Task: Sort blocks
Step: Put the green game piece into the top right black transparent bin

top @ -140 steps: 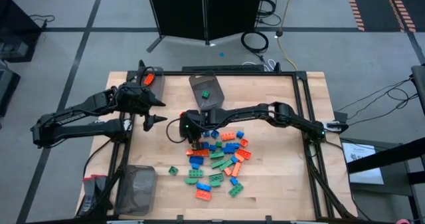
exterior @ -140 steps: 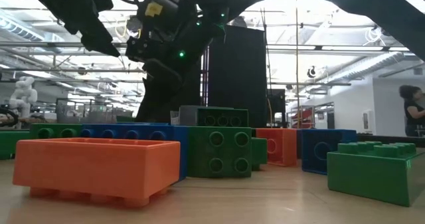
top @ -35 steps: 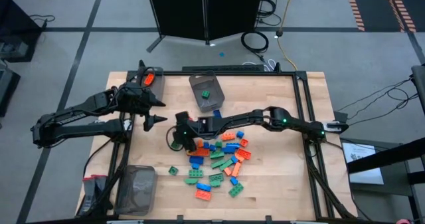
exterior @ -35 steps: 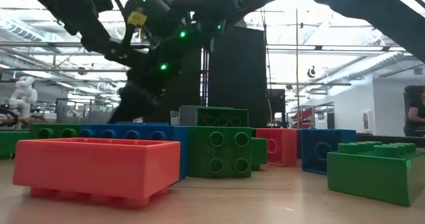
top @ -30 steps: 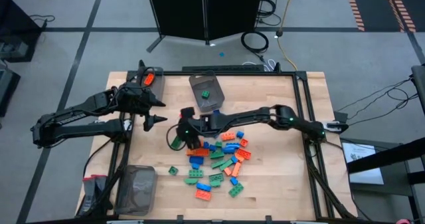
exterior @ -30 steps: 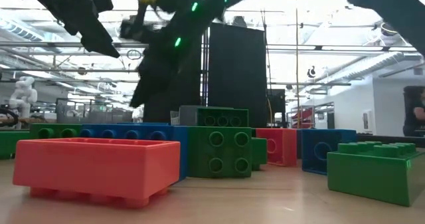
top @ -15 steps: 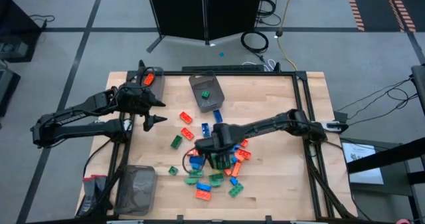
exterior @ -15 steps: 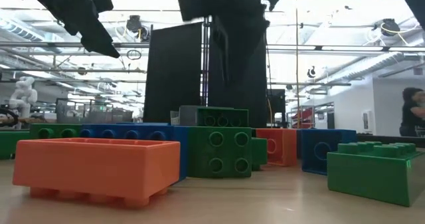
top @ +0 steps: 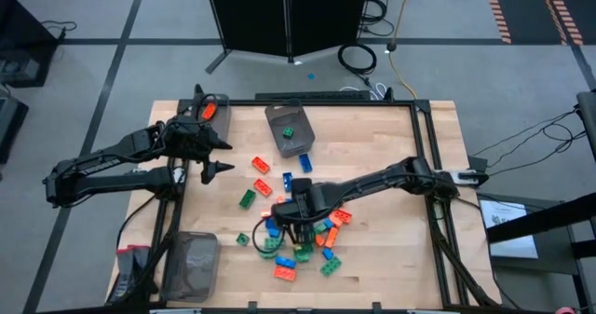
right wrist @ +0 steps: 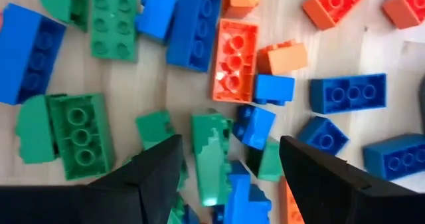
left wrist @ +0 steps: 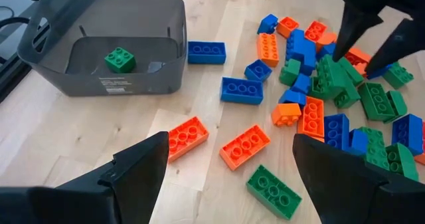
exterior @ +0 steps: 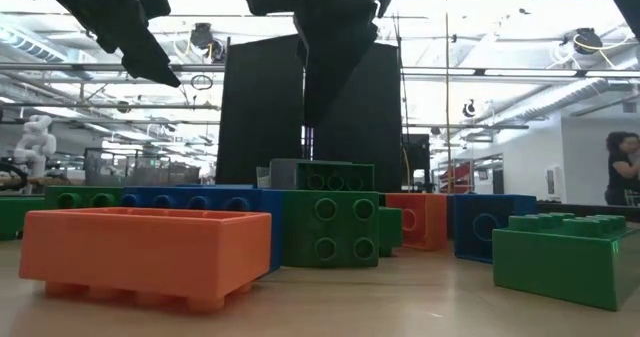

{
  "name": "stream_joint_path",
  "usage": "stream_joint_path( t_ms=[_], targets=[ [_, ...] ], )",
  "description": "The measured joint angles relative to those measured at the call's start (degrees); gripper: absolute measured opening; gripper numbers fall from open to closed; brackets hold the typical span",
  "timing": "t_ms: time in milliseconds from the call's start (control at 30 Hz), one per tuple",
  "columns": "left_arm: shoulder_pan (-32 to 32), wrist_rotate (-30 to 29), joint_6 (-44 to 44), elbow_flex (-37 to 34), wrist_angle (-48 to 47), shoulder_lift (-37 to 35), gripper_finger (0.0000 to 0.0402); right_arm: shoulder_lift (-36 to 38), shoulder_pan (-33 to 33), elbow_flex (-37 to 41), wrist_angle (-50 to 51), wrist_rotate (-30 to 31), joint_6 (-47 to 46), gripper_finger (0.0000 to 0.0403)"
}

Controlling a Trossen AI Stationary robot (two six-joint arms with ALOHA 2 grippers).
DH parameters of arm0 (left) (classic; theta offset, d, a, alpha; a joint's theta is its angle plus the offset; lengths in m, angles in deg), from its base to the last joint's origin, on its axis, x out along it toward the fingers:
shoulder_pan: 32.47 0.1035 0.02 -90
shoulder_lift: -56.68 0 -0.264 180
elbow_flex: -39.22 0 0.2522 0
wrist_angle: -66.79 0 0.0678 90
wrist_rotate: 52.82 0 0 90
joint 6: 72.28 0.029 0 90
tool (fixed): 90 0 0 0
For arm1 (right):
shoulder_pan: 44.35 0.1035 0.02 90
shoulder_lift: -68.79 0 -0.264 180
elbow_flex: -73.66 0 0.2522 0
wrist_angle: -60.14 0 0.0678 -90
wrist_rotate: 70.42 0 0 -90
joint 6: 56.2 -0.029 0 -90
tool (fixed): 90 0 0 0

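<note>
The blocks, small studded bricks in orange, green and blue, lie in a loose pile (top: 312, 235) on the wooden table. A few lie apart to the pile's far left: two orange (top: 262, 165), one green (top: 248, 198), two blue (top: 287, 180). My right gripper (right wrist: 228, 144) hangs open over the pile, pointing steeply down, with green blocks (right wrist: 211, 151) below the gap and its fingertips clear of them in the low view (exterior: 312, 117). My left gripper (top: 216, 156) waits open above the table's left part, its fingers (left wrist: 143, 161) empty.
A dark translucent bin (top: 289, 129) at the far middle holds one green block (left wrist: 120, 59). A second dark bin (top: 191, 263) sits off the table's near left corner. Bare wood lies to the right of the pile (top: 391, 249).
My right gripper has swung from the pile's left side toward the table's near and right edges, over the pile. It has rolled and tipped to point more steeply down. Where it stood, several blocks now show, lying apart from the pile.
</note>
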Motion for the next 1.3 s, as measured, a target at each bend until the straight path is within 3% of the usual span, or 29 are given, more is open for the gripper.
stream_joint_path(
  t_ms=[433,567,733,933,1300],
  targets=[
    [0.00,0.00,0.02,0.00,0.01,0.00,0.0322,-4.51,-0.18,0.05,-0.19,-3.58,1.25,0.0238],
    [-0.01,0.00,0.02,0.00,0.02,-0.01,0.0322,-5.02,-0.73,0.07,-0.15,-5.22,1.04,0.0175],
    [-0.01,0.00,0.02,0.00,0.00,-0.01,0.0322,-4.86,-1.21,-0.02,-0.06,-6.38,2.67,0.0040],
    [0.00,0.00,0.02,0.00,0.00,0.01,0.0322,-4.85,-1.46,-0.04,0.57,-5.97,4.10,0.0037],
    [0.01,0.00,0.02,0.02,0.00,-0.01,0.0322,5.39,-6.47,0.04,1.23,13.71,11.38,0.0037]
  ],
)
